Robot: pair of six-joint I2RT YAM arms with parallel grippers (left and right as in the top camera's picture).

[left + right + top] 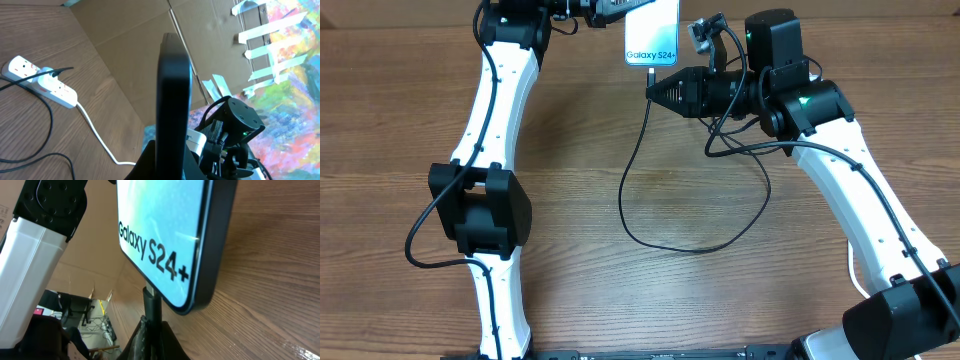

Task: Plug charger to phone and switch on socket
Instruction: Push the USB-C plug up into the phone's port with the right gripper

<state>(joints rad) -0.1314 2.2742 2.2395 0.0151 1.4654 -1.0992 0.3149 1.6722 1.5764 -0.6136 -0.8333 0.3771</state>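
Two grippers: both busy at the far edge of the table [620, 300]
Left gripper [614, 10]: clamped on the phone [652, 30], far centre, screen reads "Galaxy S24+"
Right gripper [651, 92]: pinched on the charger [695, 250] at its connector [152, 302], tip up against the phone's lettered short edge
Socket [42, 80]: white strip lying on the wood, black cable plugged in

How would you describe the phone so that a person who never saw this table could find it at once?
Look at the far edge of the wooden table, in the middle between the left arm and the right arm. The phone is there, just beyond the loop of black cable. It is the only light blue thing, and its screen reads "Galaxy S24+".
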